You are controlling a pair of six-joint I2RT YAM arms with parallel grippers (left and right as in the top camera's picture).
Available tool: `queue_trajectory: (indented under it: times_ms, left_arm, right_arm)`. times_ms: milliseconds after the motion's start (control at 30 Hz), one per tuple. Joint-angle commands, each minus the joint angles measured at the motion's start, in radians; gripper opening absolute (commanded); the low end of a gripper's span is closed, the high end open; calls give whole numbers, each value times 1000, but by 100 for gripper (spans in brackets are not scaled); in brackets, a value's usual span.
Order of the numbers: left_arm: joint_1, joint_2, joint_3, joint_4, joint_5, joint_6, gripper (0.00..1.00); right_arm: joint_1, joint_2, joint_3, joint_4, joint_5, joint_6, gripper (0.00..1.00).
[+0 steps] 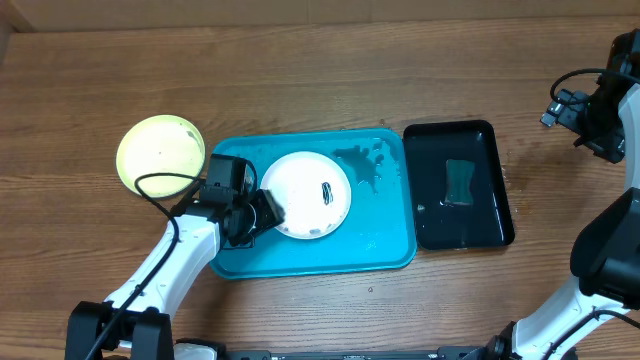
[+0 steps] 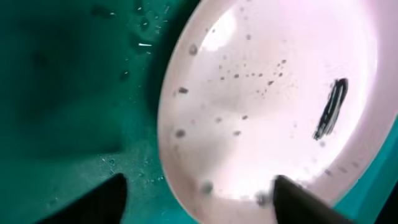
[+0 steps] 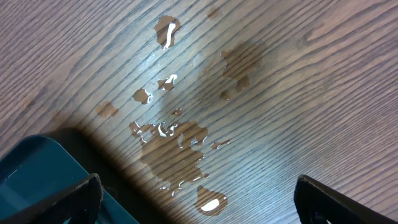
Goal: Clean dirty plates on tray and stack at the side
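A plate (image 1: 305, 195) with a white centre and one dark smear (image 1: 327, 193) lies on the turquoise tray (image 1: 380, 250). In the left wrist view the plate (image 2: 273, 93) shows a pinkish rim, small dark specks and the smear (image 2: 331, 109). My left gripper (image 1: 266, 212) is at the plate's left edge. Its jaws (image 2: 199, 208) stand open astride the rim, one finger (image 2: 305, 202) over the plate and the other over the tray. A lime-green plate (image 1: 160, 155) rests on the table left of the tray. My right gripper (image 1: 572, 112) hangs open (image 3: 199, 205) at the far right, holding nothing.
A black tray (image 1: 495, 235) holding water and a greenish pad (image 1: 460, 182) sits right of the turquoise tray. Water pools on the turquoise tray (image 1: 365, 165). Below the right gripper are wet patches (image 3: 177, 143) on the wood and a dark-rimmed tray corner (image 3: 37, 165).
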Motion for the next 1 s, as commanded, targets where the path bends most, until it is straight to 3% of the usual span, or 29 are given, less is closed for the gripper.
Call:
queue_trajectory:
  times_ms: [0, 133, 233, 467, 600, 800, 967]
  left_arm:
    - [-3, 4, 126, -84, 12, 175, 80]
    - [-4, 9, 328, -290, -137, 222, 78]
    - [-4, 19, 428, -356, -183, 266, 76]
    - [-7, 88, 445, -366, -185, 283, 59]
    - [-8, 189, 442, -377, -180, 283, 54]
    - [-7, 339, 442, -379, -153, 283, 28]
    - [-7, 403, 442, -374, -142, 283, 19]
  right_arm:
    - [1, -13, 13, 6, -3, 4, 100]
    - [1, -13, 13, 6, -3, 4, 100]
    - [1, -13, 13, 6, -3, 4, 100]
    - [1, -13, 13, 6, -3, 4, 100]
    - [1, -13, 13, 6, -3, 4, 100]
    - [1, -13, 13, 6, -3, 4, 100]
    - [1, -13, 13, 6, -3, 4, 100]
